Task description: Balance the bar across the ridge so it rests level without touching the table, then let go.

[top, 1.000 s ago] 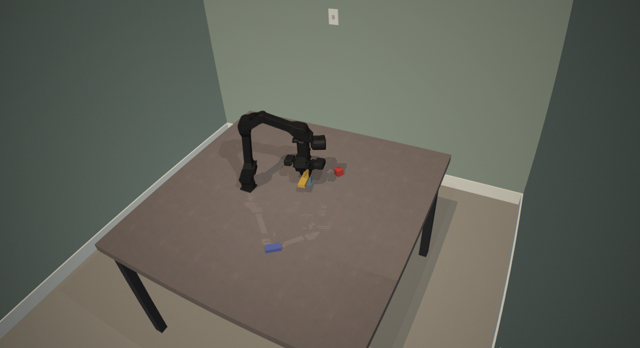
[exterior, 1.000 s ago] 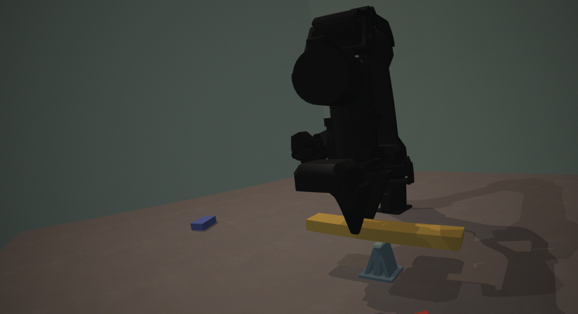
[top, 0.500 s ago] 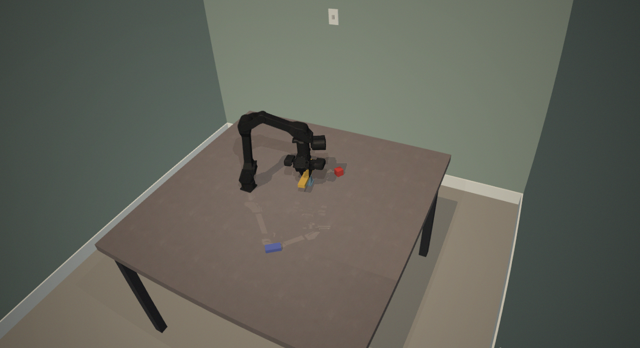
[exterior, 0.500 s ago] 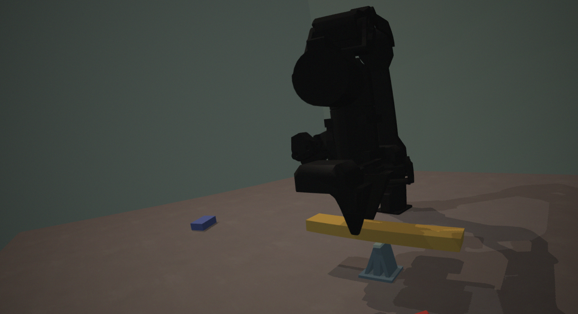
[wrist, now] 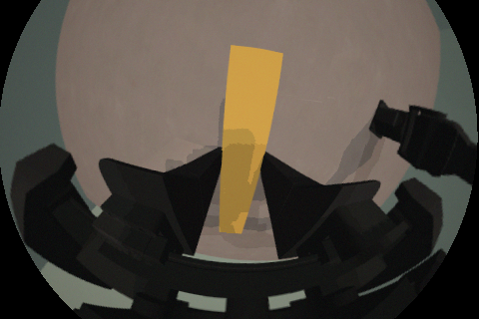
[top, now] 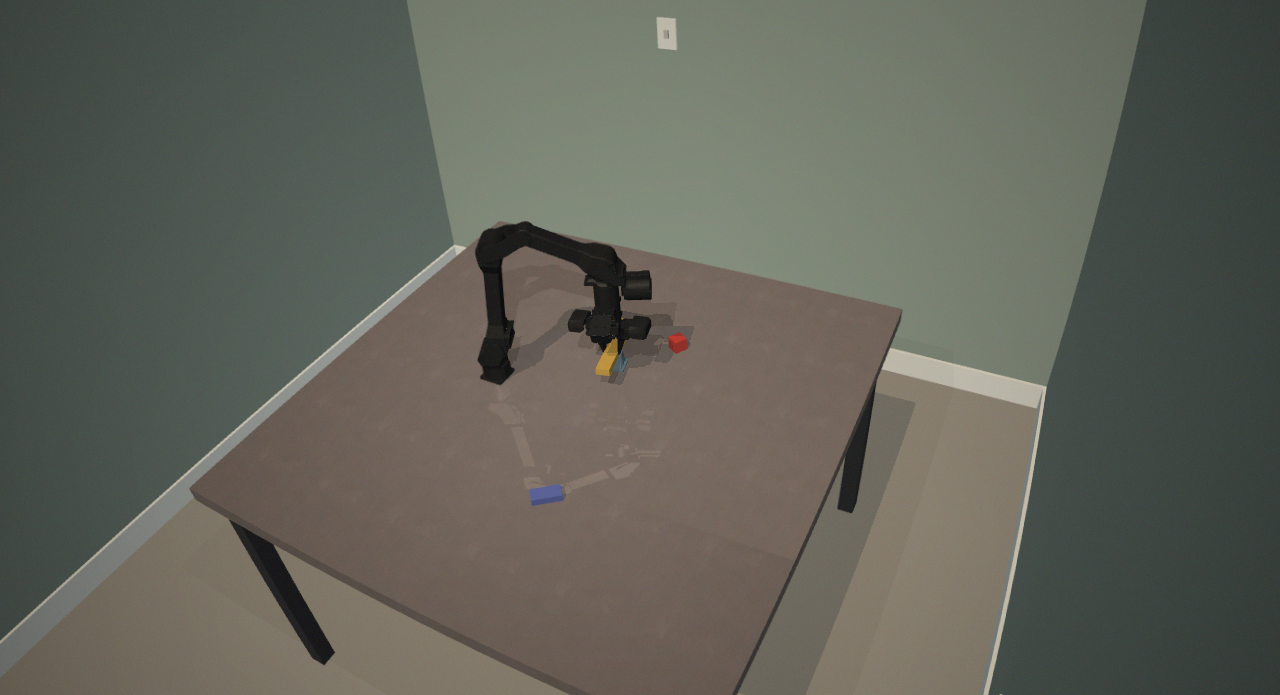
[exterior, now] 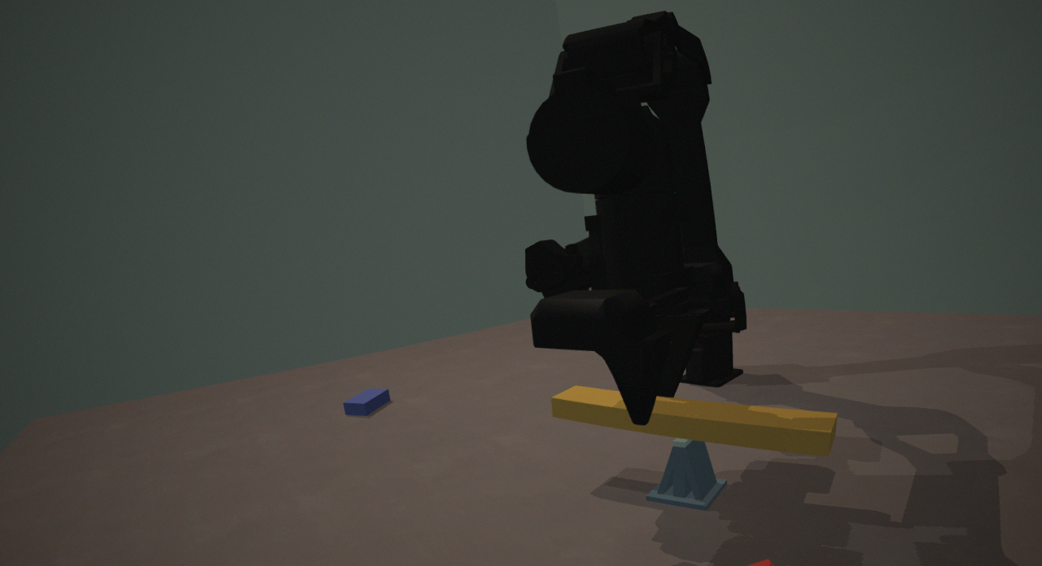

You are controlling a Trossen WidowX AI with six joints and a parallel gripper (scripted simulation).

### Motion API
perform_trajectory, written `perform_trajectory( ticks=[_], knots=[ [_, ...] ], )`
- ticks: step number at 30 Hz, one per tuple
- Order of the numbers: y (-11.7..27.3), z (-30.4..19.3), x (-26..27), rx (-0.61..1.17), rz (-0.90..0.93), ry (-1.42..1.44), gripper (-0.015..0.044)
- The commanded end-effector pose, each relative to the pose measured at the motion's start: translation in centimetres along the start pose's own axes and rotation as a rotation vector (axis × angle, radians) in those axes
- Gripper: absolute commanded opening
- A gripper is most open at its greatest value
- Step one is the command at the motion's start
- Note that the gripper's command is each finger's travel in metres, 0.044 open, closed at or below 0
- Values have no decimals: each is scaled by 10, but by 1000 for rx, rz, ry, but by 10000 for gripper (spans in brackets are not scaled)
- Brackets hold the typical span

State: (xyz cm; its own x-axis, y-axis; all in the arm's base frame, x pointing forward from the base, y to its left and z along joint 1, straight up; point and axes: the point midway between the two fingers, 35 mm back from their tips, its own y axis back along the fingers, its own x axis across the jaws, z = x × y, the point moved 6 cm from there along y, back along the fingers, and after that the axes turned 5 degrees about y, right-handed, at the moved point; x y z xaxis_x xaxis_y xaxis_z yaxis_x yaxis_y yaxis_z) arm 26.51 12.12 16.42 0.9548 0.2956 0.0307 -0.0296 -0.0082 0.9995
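The yellow bar (top: pixel 605 363) (exterior: pixel 750 425) (wrist: pixel 252 90) lies crosswise over the blue-grey ridge (top: pixel 622 363) (exterior: pixel 687 474). In the exterior view its underside is at the ridge's top; whether it presses on it I cannot tell. Both bar ends are off the table. In that view the bar slopes slightly down to the right, which may be perspective. My gripper (exterior: pixel 648 414) (wrist: pixel 241 154) is shut on the bar, left of the ridge in the exterior view. The ridge is hidden in the wrist view.
A red cube (top: pixel 678 343) sits near the ridge, and its tip shows at the bottom edge in the exterior view (exterior: pixel 762 562). A blue block (top: pixel 546 495) (exterior: pixel 366 402) lies farther off on the table (top: pixel 429 530). The arm's base (top: pixel 495 369) stands left of the ridge in the top view.
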Motion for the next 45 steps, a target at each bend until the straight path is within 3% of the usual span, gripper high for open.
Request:
perform_trajectory(
  ticks=[1, 45],
  knots=[
    [-1, -1, 0, 5, 1, -3, 0],
    [-4, -1, 0, 5, 1, -3, 0]
  ],
)
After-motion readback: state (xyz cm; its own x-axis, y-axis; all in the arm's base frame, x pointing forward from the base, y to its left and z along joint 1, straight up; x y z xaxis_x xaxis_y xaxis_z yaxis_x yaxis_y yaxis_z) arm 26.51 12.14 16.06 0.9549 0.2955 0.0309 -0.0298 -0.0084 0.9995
